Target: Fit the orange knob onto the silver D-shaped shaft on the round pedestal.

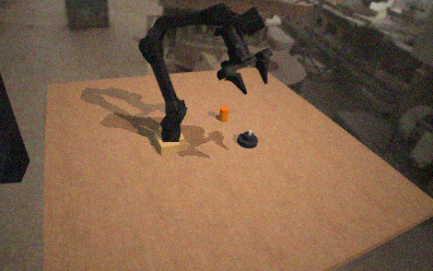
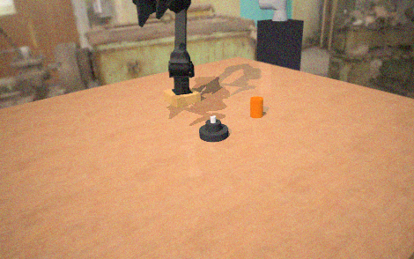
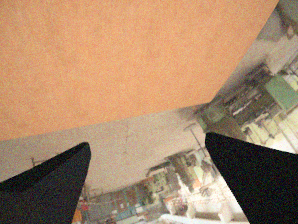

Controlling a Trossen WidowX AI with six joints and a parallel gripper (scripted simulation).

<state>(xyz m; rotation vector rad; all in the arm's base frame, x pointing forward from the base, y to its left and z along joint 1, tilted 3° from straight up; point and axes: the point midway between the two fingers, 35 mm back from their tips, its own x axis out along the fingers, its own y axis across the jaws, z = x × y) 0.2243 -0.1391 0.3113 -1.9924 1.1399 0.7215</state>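
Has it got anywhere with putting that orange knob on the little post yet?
Nothing looks done yet: the silver shaft on the round pedestal is bare. Nothing is in hand: the gripper is open, up above the table. The orange knob stands apart on the table, so picking it up, lining it up, pushing it down and letting go all remain.

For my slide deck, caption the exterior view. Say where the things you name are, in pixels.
An orange knob [image 1: 224, 114] [image 2: 256, 107] stands on the table [image 1: 184, 207] [image 2: 198, 198], apart from a dark round pedestal [image 1: 247, 142] [image 2: 213, 133] with a bare upright shaft [image 1: 250, 133] [image 2: 213, 119].
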